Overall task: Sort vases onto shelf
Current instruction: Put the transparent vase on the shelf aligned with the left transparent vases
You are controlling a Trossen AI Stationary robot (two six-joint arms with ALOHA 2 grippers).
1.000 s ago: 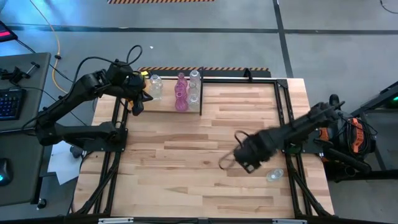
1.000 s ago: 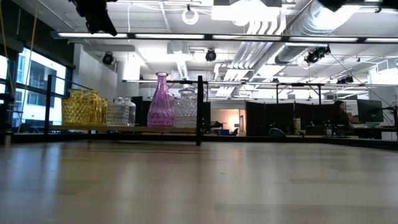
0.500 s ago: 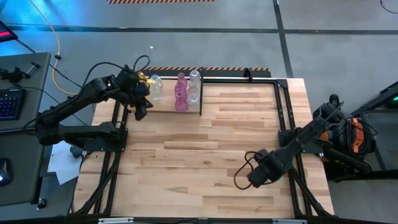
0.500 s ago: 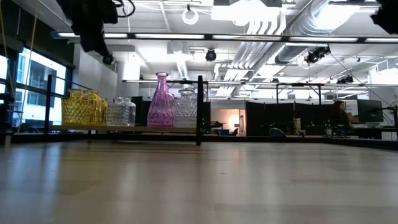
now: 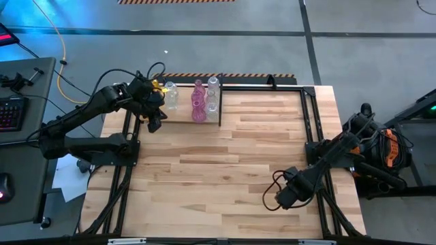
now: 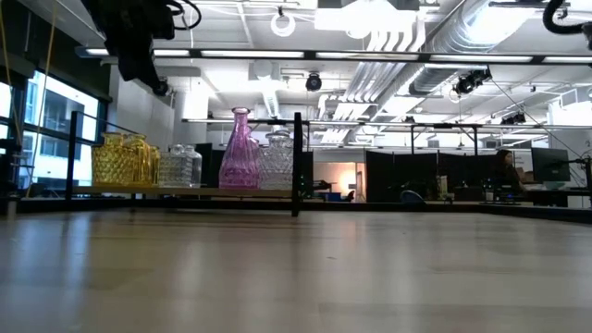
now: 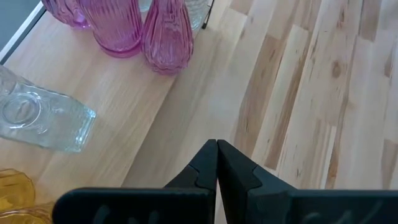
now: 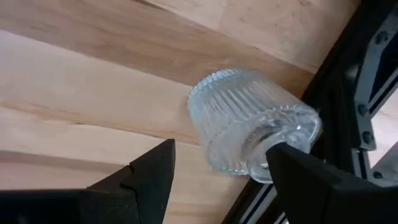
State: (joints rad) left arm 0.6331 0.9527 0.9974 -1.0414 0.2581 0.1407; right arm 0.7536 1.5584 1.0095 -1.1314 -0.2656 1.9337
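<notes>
On the shelf [image 5: 182, 114] at the table's far left stand several vases: amber [image 5: 155, 85], clear [image 5: 170, 96], pink [image 5: 198, 103] and clear [image 5: 213, 90], next to the black divider [image 5: 220, 103]. My left gripper [image 7: 216, 163] is shut and hovers over the shelf's front edge near its left end. A clear ribbed vase [image 8: 249, 124] stands upright on the table by the right frame rail. My right gripper [image 8: 217, 165] is open around it, one finger on each side. In the high view my right gripper [image 5: 285, 197] hides this vase. My right gripper comes at the standing vase from above, slanting, with its fingers wide apart. One finger [image 8: 301, 171] shows in front of the vase's narrow end [image 8: 283, 140]. Whether that finger touches the glass I cannot tell. The vase stands upright on the tabletop.
A black frame rail [image 8: 367, 81] runs close beside the standing vase along the table's right edge. The butcher-block tabletop [image 5: 218, 170] stretches between both arms. In the low view the shelf's vases [image 6: 240, 153] stand left of the divider [image 6: 297, 162].
My right gripper has swung from the table's middle toward the near right corner and come down over the standing clear vase. My left gripper has shifted a little toward the near edge and downward in front of the shelf, staying shut. The vases have kept still.
</notes>
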